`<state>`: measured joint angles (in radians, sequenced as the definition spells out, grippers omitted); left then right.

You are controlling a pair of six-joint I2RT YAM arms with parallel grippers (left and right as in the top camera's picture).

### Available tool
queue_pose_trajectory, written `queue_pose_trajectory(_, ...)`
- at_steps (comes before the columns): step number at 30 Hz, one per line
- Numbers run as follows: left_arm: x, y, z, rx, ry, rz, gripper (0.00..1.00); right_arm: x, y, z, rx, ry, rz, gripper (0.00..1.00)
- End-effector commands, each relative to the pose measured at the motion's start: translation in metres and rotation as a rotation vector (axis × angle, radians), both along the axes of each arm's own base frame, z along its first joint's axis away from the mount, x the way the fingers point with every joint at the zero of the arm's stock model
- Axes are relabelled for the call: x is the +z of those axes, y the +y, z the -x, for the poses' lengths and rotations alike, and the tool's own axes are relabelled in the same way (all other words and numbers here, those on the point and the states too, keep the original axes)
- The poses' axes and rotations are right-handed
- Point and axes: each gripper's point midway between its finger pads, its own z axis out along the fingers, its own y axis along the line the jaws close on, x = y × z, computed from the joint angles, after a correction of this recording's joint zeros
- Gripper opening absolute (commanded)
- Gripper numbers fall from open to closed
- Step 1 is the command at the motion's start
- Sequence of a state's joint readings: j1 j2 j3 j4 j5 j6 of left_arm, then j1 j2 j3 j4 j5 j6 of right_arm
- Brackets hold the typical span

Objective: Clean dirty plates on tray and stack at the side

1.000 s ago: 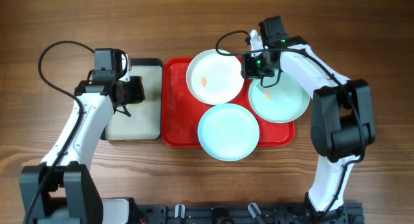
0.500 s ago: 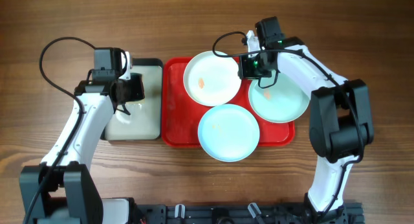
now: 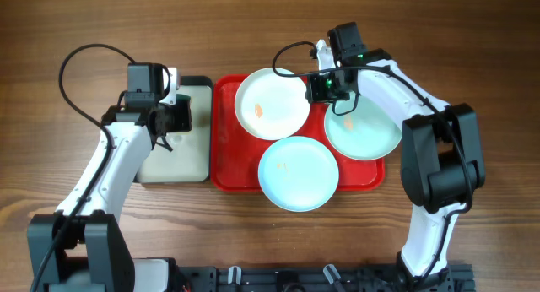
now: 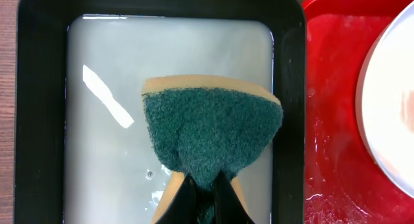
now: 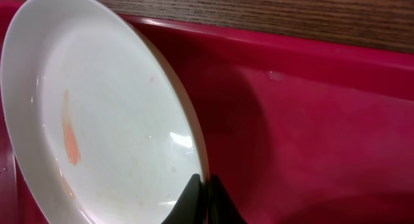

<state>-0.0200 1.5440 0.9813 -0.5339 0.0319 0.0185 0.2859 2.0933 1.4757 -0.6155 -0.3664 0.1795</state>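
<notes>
The right gripper (image 5: 202, 186) is clamped on the right rim of the white plate (image 3: 268, 105), upper middle of the frame on the red tray (image 3: 223, 161). The left gripper (image 4: 199, 197), pinched on a sponge (image 4: 210, 127), hangs just to its left.

The wooden table (image 3: 270, 30) carries the red tray (image 3: 226, 157) with a black-rimmed tray (image 3: 177, 161) just beside it

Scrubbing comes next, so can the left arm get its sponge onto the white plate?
Probably yes. The left gripper holds the sponge over the black tray beside the white plate; nothing lies between. The right gripper pinches its rim.
</notes>
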Motion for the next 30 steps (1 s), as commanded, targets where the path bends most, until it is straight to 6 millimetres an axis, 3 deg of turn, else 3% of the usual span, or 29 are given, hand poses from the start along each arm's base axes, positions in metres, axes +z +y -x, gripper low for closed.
queue_pose_trajectory(1,-0.001,-0.003,0.003,-0.024,0.004,0.002,0.04,-0.004,0.006,0.002,0.007,0.015,-0.021,0.04)
queue_pose_trajectory(6,-0.012,-0.003,0.007,-0.002,0.048,0.012,0.04,-0.004,0.006,0.002,0.008,0.015,-0.021,0.04)
queue_pose_trajectory(15,-0.071,-0.002,0.019,0.048,0.215,0.027,0.04,-0.004,0.006,0.002,0.008,0.015,-0.021,0.04)
queue_pose_trajectory(19,-0.077,-0.002,0.018,0.049,0.224,0.025,0.04,-0.004,0.006,0.002,0.008,0.015,-0.021,0.04)
queue_pose_trajectory(22,-0.064,0.006,0.009,0.065,0.176,-0.004,0.04,-0.004,0.006,0.002,0.009,0.014,-0.021,0.04)
queue_pose_trajectory(26,-0.027,0.016,-0.003,0.092,0.065,-0.05,0.04,-0.004,0.006,0.002,0.009,0.014,-0.021,0.04)
queue_pose_trajectory(30,0.003,0.022,-0.002,0.108,-0.005,-0.074,0.04,-0.004,0.006,0.002,0.009,0.014,-0.021,0.04)
